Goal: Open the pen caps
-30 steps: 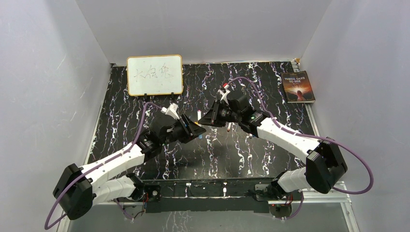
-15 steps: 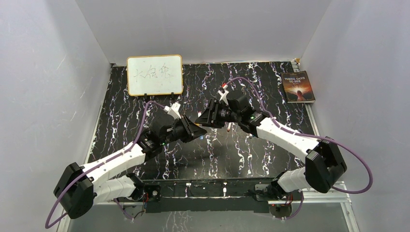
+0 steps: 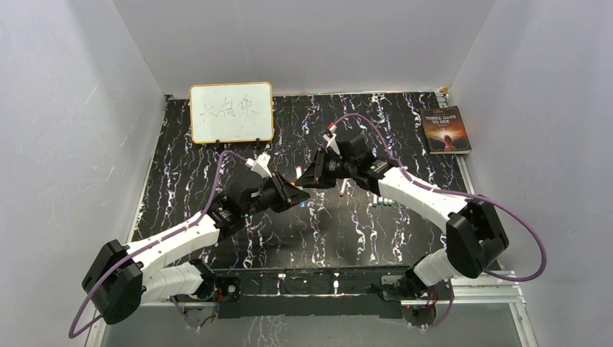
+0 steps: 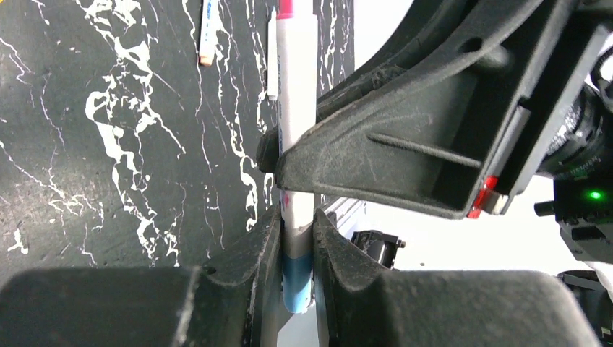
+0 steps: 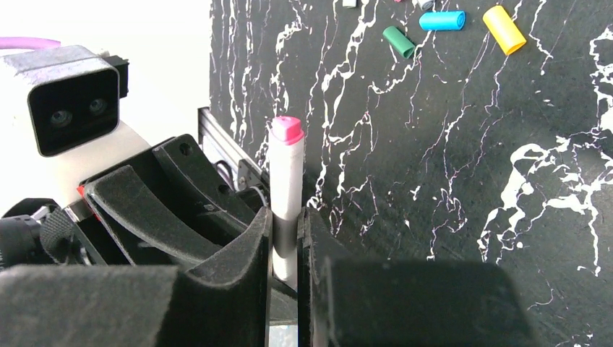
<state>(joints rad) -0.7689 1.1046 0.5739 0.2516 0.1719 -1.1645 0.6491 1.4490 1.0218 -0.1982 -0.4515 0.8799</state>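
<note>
A white pen [image 4: 296, 108] with a pink far end [image 5: 287, 130] is held between both grippers in mid-air above the table's middle. My left gripper [image 4: 296, 228] is shut on its near end, which has a blue section [image 4: 296, 278]. My right gripper [image 5: 285, 228] is shut on the white barrel and crosses the pen further along it. In the top view the left gripper [image 3: 293, 194] and right gripper [image 3: 308, 178] meet tip to tip. Loose caps lie on the table: green [image 5: 399, 41], blue [image 5: 442, 20] and yellow [image 5: 504, 30].
Two more pens [image 4: 207, 32] [image 4: 271, 58] lie on the black marbled table [image 3: 217, 181] beyond the grippers. The group of loose caps [image 3: 384, 202] lies below the grippers. A whiteboard [image 3: 231, 112] stands at the back left. A book [image 3: 444, 130] lies at the back right.
My left gripper has closed beside the right gripper, and both now grip the same pen. The right forearm has shifted back, uncovering the ends of a row of pens.
</note>
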